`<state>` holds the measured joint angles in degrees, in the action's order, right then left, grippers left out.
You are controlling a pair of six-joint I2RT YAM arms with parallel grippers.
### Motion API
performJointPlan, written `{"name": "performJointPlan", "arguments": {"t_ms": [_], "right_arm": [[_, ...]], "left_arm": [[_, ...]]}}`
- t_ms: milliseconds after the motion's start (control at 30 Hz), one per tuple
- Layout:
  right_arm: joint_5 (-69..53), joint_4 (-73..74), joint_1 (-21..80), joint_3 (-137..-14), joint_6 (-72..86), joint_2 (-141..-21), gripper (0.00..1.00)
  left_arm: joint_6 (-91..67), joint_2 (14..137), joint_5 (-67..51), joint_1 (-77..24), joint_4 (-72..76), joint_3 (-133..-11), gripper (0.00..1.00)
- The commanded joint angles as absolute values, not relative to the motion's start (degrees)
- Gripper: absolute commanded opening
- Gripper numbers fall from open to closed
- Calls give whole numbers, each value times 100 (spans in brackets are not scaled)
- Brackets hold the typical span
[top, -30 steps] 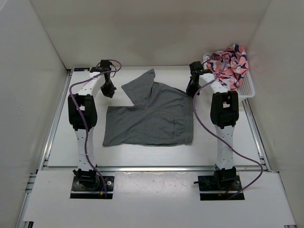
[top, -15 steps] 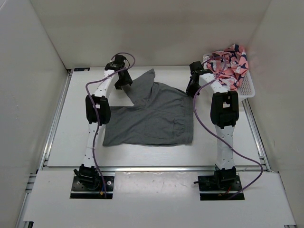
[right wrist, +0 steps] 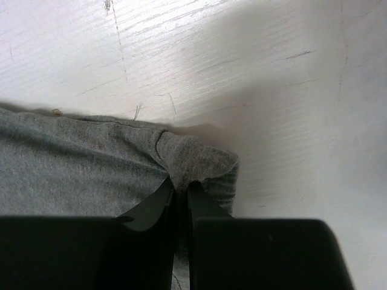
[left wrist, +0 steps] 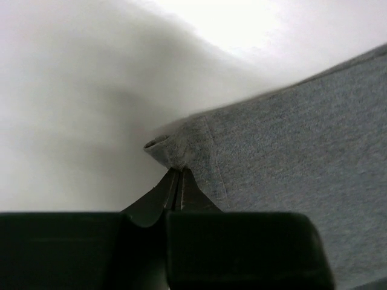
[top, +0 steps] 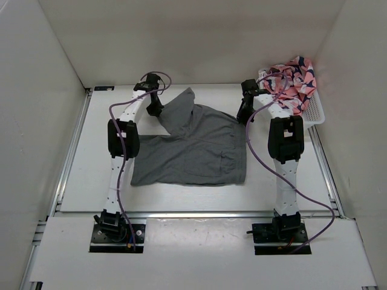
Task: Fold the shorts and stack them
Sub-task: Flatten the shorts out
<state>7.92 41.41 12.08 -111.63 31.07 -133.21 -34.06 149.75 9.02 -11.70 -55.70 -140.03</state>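
The grey shorts [top: 193, 145] lie spread on the white table, one leg reaching toward the back. My left gripper [top: 156, 109] is shut on the hemmed corner of that back leg [left wrist: 181, 148], at the shorts' far left edge. My right gripper [top: 242, 116] is shut on the bunched far right corner of the shorts [right wrist: 193, 160]. In both wrist views the jaws pinch grey fabric between their tips.
A white basket [top: 314, 112] at the back right holds a heap of pink and navy patterned cloth [top: 293, 81]. White walls enclose the table on the left, back and right. A metal rail [top: 72, 151] runs along the table's left edge.
My left gripper has moved from the bare table left of the shorts up and right to the back leg's corner and has closed on it. The right arm has not moved.
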Motion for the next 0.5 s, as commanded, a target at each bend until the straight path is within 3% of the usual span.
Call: {"name": "performJointPlan", "arguments": {"t_ms": [0,467], "right_arm": [[940,4140,1143,-11109,3059,-13052,0],[888,4140,1090,-11109,3006,-13052,0]], "left_arm": [[-3463,13915,1634,-950,-5661,-13319,10],[-3902,13105,1679,-659,-5599,-11374,10]]}}
